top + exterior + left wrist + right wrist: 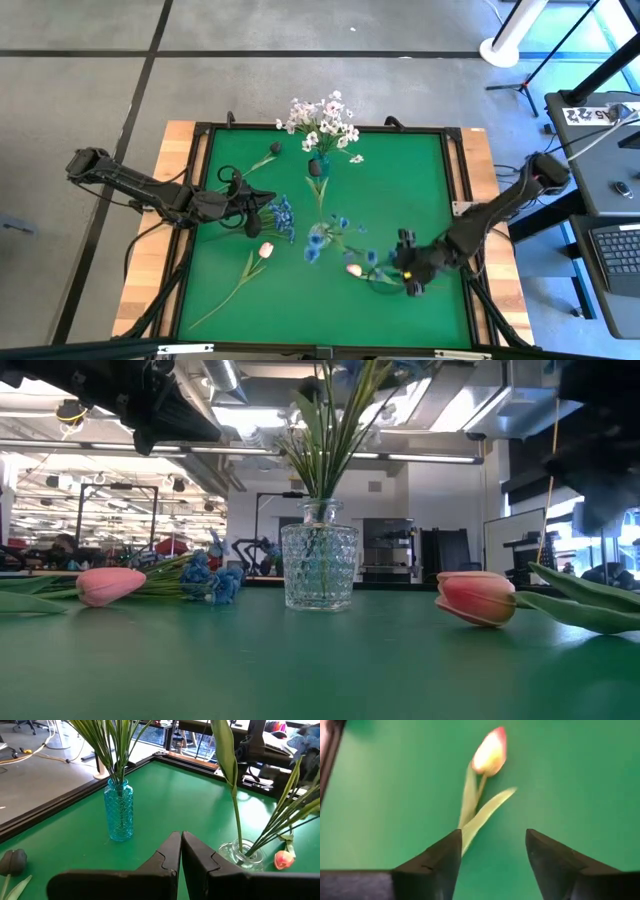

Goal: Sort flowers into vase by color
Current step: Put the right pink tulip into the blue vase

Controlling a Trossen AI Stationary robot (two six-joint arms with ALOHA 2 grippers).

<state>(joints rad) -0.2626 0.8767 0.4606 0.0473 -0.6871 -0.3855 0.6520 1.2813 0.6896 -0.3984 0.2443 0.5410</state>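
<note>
My right end effector [490,857] hangs low over the near right part of the green felt counter [420,190], its two dark fingers [440,860] spread apart and gripping nothing; between them, just ahead of the tips, I see the pale green leaf and stem of a pink-and-cream tulip bud [491,751] lying flat on the felt, the leaf nearly touching one fingertip. In the overhead picture that bud [353,268] lies just beside the end effector [408,272], next to small blue blossoms [322,240] that stand in a vase. A second pink tulip on a long thin green stem [265,250] lies toward the near left. My left end effector [180,855] is clenched shut on nothing and hovers over the left middle of the counter [255,212], close to a clear ribbed glass vase [239,854] that holds blue blossoms [282,215]. Farther back, near the far edge, stands a teal patterned glass vase [319,166] with white blossom clusters [322,120], and a dark bud on a green stem [274,149] lies on the felt to its left. From counter height I can see a pink bud at each side of a clear vase [319,566].
</note>
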